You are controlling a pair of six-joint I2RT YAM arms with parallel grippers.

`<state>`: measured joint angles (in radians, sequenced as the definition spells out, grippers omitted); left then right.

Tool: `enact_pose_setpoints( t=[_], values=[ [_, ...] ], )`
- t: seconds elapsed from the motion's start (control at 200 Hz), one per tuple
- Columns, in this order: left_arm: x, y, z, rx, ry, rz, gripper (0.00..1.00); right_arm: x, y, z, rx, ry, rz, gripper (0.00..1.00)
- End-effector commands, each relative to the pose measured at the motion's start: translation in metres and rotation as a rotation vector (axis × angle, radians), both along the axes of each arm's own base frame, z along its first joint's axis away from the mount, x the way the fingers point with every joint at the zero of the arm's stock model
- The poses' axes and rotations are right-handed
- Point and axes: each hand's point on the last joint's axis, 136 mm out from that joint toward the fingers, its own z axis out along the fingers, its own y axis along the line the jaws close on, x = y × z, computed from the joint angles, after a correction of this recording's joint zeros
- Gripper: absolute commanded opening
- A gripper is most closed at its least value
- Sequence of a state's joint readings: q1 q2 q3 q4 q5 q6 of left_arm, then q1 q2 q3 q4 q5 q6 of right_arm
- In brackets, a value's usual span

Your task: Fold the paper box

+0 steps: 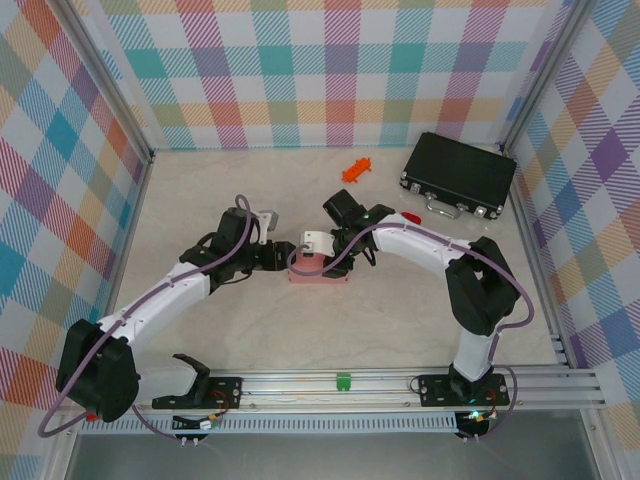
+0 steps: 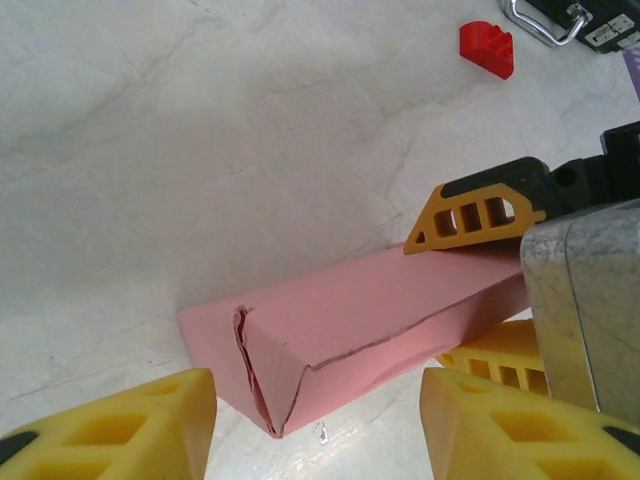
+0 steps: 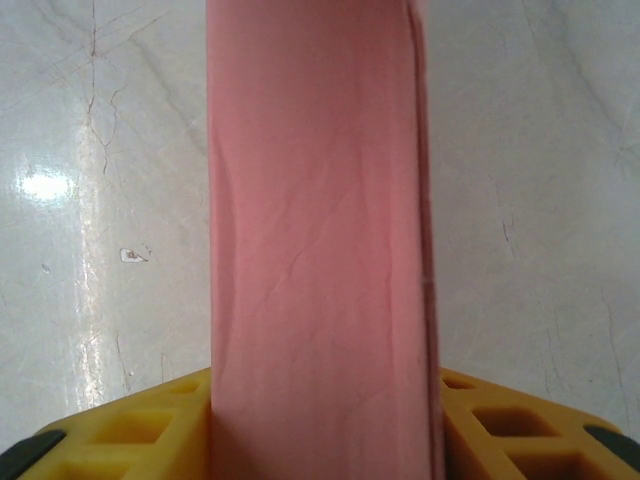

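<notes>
The pink paper box (image 1: pixel 318 272) is held above the table as a long folded shape between the two grippers. In the left wrist view its near end (image 2: pixel 262 365) has flaps pushed in but gaping, with a seam along the top edge. My left gripper (image 2: pixel 318 440) is open, one yellow finger (image 2: pixel 120 430) on each side of that end, touching neither side. My right gripper (image 3: pixel 322 430) is shut on the box's far end, its fingers (image 3: pixel 130 425) pressed against both sides. From the left wrist the right gripper's fingers (image 2: pixel 470 215) clamp the box above and below.
A black hard case (image 1: pixel 458 176) lies at the back right, with its handle (image 2: pixel 545 20) at the left wrist view's top edge. An orange part (image 1: pixel 357 168) sits behind the box, a small red object (image 2: pixel 487 48) to its right. Plaid walls enclose the table.
</notes>
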<state>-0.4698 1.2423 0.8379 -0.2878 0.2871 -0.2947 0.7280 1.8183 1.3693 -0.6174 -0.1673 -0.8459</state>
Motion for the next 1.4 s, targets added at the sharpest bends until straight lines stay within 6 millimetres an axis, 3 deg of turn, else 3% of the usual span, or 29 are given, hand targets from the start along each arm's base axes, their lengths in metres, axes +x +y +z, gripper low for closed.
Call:
enact_pose_setpoints(
  t=[0.0, 0.75, 1.065, 1.395],
  values=[
    [-0.006, -0.006, -0.009, -0.007, 0.038, -0.039, 0.49, -0.001, -0.001, -0.013, -0.039, 0.029, -0.009, 0.49],
    [-0.001, 0.002, -0.04, 0.081, 0.08, -0.018, 0.02, 0.0, 0.002, -0.002, -0.021, 0.019, -0.017, 0.52],
    [-0.007, 0.009, -0.055, 0.135, 0.103, -0.024, 0.0, -0.001, 0.004, 0.014, 0.024, -0.01, -0.02, 0.59],
    [-0.009, 0.005, -0.055, 0.135, 0.096, -0.049, 0.0, 0.004, 0.006, 0.024, 0.059, -0.04, -0.046, 0.64]
  ],
)
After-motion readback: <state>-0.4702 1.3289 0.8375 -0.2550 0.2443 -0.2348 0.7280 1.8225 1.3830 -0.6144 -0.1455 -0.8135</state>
